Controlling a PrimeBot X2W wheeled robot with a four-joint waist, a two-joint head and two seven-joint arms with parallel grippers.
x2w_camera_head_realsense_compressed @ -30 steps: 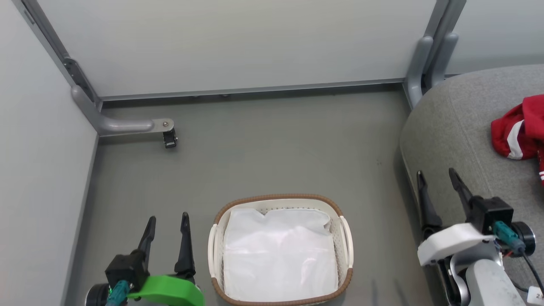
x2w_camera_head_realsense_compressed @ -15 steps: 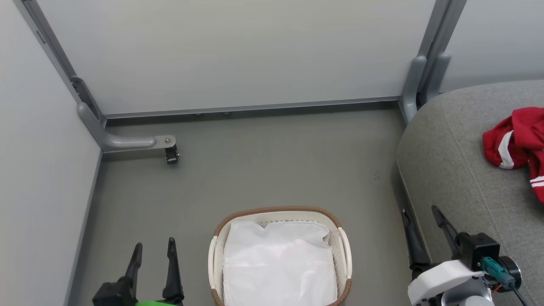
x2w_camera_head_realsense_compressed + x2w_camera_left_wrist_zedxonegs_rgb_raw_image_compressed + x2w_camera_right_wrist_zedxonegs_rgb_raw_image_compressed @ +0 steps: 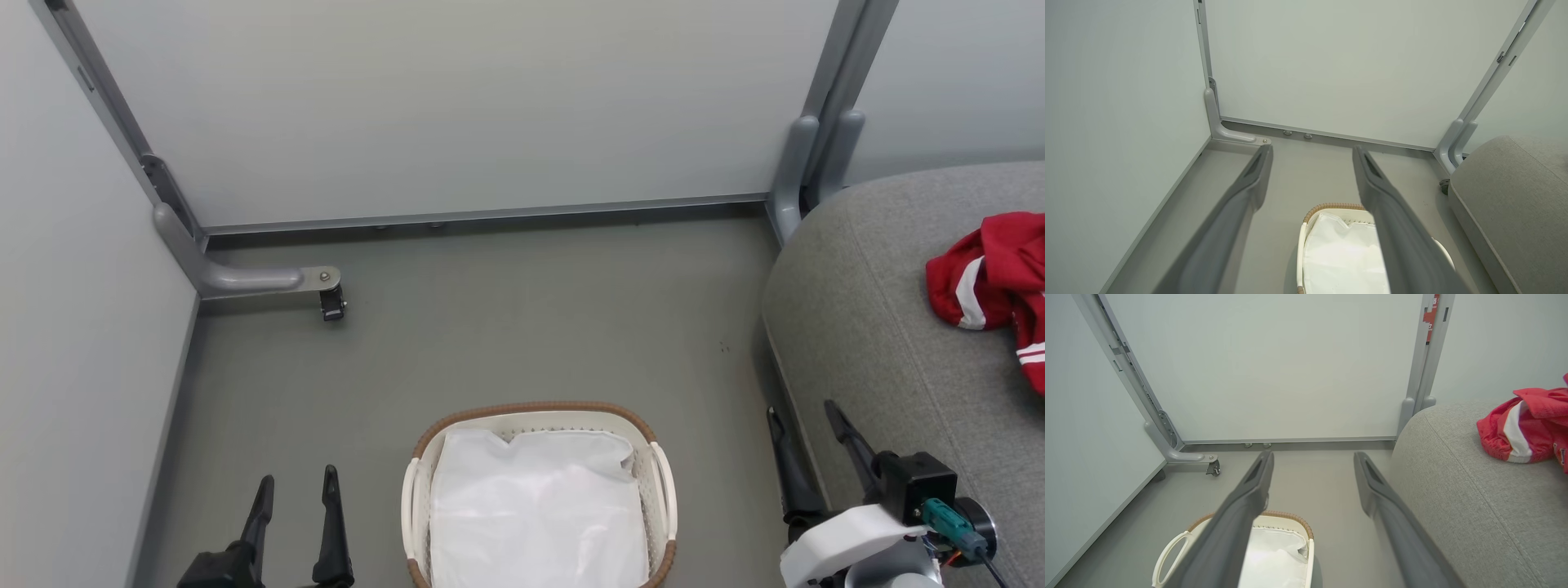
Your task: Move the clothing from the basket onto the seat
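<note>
Clothing (image 3: 992, 273) lies as one crumpled red heap with white stripes on the seat (image 3: 865, 327), well in from the rounded edge that faces the basket (image 3: 531, 406). How many garments the heap holds cannot be told, and part of it is cut off by the frame. The one basket stands on the floor (image 3: 506, 310), apart from the seat's edge. Inside it the white liner (image 3: 535, 506) lies loosely rumpled, with no red fabric showing on top.

The left gripper (image 3: 297, 478) hangs over the floor just beside the basket's left handle. Its two fingers are spread apart and hold nothing. The right gripper (image 3: 802, 410) hangs by the seat's near edge, between seat and basket, its fingers likewise parted and empty.

By the look of it the carrying step is over and the task is at or near its end. The next move calls for a check that nothing red is tucked under the liner's folds. If something is, one gripper must reach down into the basket and pinch red cloth alone, leaving the liner behind.

Count: one basket, one seat, one heap, two grippers.
</note>
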